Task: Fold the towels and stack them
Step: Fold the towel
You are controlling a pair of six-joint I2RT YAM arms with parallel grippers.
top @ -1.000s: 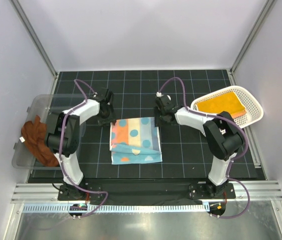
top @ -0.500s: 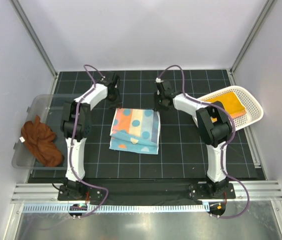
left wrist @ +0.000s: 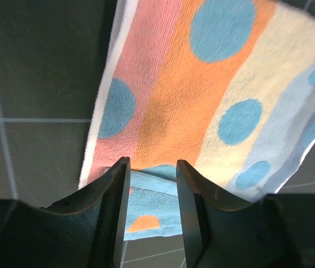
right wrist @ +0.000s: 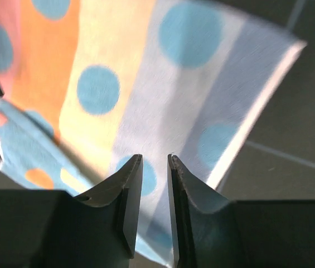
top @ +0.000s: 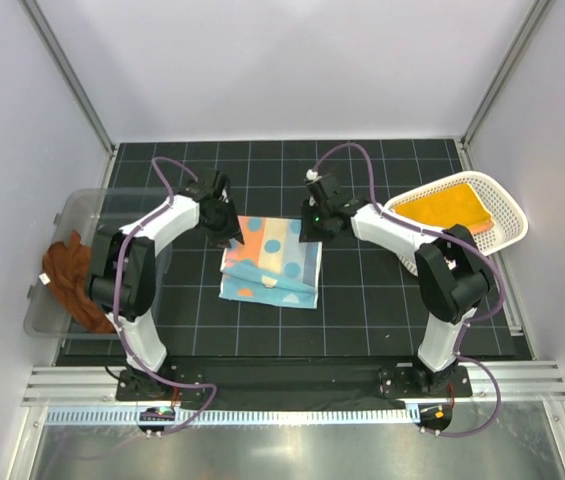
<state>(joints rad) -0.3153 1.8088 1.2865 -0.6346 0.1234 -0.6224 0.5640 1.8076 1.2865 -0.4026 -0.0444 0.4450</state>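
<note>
The dotted towel (top: 272, 262) lies flat in the middle of the table (top: 382, 320), and its near edge looks doubled over into a blue strip. My left gripper (left wrist: 151, 164) hangs over the far left corner of this towel with the jaws parted only partway and nothing between them. My right gripper (right wrist: 153, 159) is above the far right corner, jaws only a narrow slit apart, also with no cloth in them. I think I am in the middle of folding this one. For the next move, both jaws must go to the near, doubled-over edge and straighten it. An orange towel (top: 442, 208) waits in the basket (top: 520, 228) at the right edge, a brown towel (top: 70, 275) in the bin (top: 82, 200) at the left edge.
</note>
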